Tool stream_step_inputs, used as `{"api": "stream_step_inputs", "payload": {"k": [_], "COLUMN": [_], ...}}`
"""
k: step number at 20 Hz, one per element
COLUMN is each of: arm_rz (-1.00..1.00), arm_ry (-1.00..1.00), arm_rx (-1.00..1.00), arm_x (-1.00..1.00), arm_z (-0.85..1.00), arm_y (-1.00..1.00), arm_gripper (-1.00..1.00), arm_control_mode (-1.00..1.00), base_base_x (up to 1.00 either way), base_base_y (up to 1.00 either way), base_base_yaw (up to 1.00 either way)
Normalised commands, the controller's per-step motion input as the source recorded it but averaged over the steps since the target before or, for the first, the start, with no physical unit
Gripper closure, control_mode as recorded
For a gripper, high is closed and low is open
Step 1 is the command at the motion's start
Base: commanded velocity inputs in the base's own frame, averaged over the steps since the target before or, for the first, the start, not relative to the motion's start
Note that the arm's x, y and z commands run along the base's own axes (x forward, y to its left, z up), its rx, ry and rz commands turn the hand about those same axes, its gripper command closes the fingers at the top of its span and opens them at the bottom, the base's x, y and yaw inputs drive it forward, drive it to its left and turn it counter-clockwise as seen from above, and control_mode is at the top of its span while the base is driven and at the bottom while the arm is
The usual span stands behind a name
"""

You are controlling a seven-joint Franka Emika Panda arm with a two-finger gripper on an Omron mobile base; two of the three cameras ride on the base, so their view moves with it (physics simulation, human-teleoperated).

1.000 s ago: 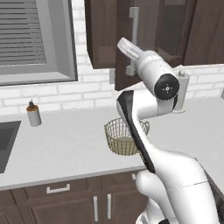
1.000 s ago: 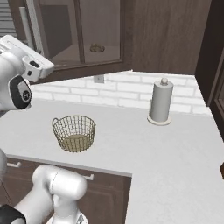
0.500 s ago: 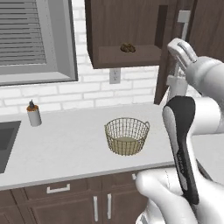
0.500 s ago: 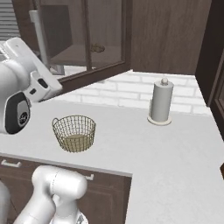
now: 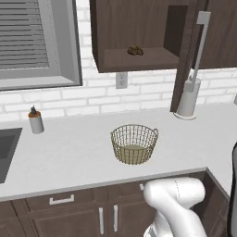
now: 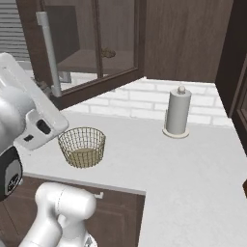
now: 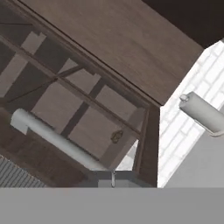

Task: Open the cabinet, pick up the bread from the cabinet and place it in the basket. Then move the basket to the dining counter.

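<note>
The cabinet [image 5: 139,34] door [image 6: 91,48] is standing open, swung out over the worktop [image 5: 83,152]; the bread [image 5: 135,50] is lying on the cabinet shelf, toward its back; the basket [image 5: 134,143] is sitting empty near the worktop's front edge; the gripper [image 7: 113,179] fingers are pressing fully together just beside the door handle [image 7: 52,138], gripping nothing; a paper towel roll [image 6: 177,112] is standing at the worktop's back edge.

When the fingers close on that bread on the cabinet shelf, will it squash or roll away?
The bread looks small and lumpy, so it is probably light and unlikely to roll far. Its uneven shape may let it twist in a grip. It sits deep on the open cabinet shelf, so a nudge would likely push it back, not off.
</note>
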Motion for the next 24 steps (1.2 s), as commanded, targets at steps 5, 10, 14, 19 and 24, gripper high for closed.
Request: {"api": "stream_step_inputs", "payload": {"k": [5,10,14,19,24], "arm_rz": [-0.02,-0.19,-0.34,-0.39,-0.13], "arm_ry": [-0.25,-0.09,-0.02,0.15,0.09], "arm_rx": [-0.14,0.02,-0.06,-0.12,0.00], "arm_x": [-0.32,0.50,0.91,0.93,0.75], "arm_z": [-0.19,-0.24,-0.14,-0.21,-0.04], "arm_y": [1.00,1.00,0.96,0.20,-0.35], "arm_gripper": [1.00,1.00,1.00,1.00,1.00], "arm_control_mode": [-1.00,-1.00,-1.00,-1.00,-1.00], "base_base_x": [0.00,0.00,0.00,0.00,0.00], "base_base_y": [0.00,0.00,0.00,0.00,0.00], "base_base_yaw": [0.00,0.00,0.00,0.00,0.00]}}
